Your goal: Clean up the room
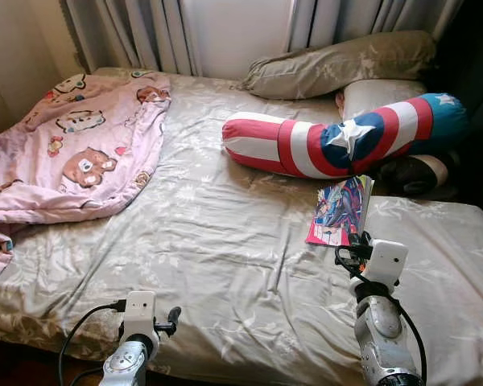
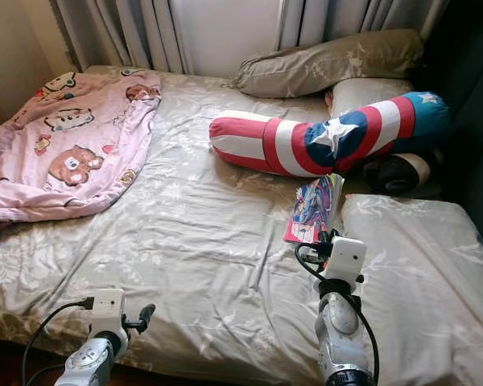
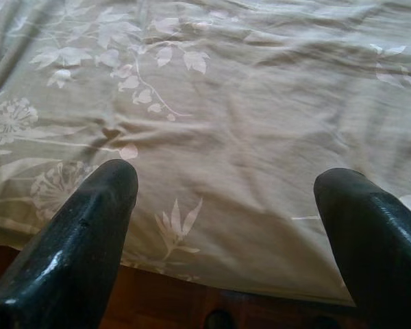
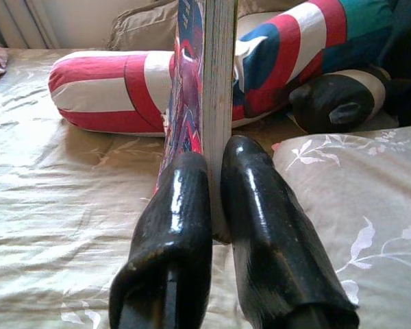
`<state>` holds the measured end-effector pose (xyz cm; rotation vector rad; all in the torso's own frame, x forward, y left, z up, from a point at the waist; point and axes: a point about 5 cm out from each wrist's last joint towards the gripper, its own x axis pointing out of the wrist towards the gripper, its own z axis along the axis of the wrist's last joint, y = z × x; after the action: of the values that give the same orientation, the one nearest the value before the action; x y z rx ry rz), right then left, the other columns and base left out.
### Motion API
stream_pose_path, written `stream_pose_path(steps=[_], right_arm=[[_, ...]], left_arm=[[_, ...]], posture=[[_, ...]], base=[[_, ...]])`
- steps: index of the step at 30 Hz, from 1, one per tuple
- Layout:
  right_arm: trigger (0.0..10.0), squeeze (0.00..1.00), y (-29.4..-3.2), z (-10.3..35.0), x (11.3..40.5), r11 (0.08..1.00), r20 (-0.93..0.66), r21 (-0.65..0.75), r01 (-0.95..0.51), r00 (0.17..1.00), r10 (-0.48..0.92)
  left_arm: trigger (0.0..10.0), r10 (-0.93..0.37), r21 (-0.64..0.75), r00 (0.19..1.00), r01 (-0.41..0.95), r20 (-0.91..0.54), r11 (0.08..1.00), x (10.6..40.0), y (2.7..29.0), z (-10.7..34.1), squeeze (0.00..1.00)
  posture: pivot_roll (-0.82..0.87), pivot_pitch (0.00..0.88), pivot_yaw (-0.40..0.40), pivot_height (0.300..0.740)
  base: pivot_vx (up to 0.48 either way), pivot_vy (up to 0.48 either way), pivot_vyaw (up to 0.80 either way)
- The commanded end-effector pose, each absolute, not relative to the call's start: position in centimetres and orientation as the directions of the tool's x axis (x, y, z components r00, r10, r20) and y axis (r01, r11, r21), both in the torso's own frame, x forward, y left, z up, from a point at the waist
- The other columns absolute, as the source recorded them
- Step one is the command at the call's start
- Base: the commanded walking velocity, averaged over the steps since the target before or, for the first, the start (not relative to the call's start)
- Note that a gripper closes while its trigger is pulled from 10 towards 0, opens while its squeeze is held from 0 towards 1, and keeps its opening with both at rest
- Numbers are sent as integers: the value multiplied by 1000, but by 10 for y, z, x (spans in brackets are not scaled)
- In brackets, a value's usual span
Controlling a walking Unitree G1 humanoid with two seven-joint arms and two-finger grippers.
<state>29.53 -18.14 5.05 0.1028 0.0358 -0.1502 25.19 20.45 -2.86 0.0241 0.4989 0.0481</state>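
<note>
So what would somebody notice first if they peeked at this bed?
Probably the long red, white and blue star-patterned bolster pillow lying across the bed near the head. Next, the pink cartoon-bear blanket heaped on the bed's left, and the right gripper pinching a colourful comic book by its edge.

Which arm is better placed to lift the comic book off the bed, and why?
The right. The right gripper is already shut on the comic book, its fingers pinching the pages' edge. The left gripper hangs open over bare bedsheet near the bed's edge, far from the book.
</note>
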Motion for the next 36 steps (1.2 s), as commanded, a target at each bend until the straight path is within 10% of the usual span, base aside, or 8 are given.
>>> stream_pose_path(steps=[1,36], right_arm=[[10000,0,-182,59,299,985,-7,91,146,989,-146],[10000,0,-160,44,295,987,-95,154,-37,994,52]], left_arm=[[10000,52,42,874,-36,-484,998,250,206,-30,0],[10000,28,24,916,-20,-400,1000,266,199,-16,0]], posture=[[25,75,-61,739],[20,82,-63,739]], base=[[0,0,0],[0,0,0]])
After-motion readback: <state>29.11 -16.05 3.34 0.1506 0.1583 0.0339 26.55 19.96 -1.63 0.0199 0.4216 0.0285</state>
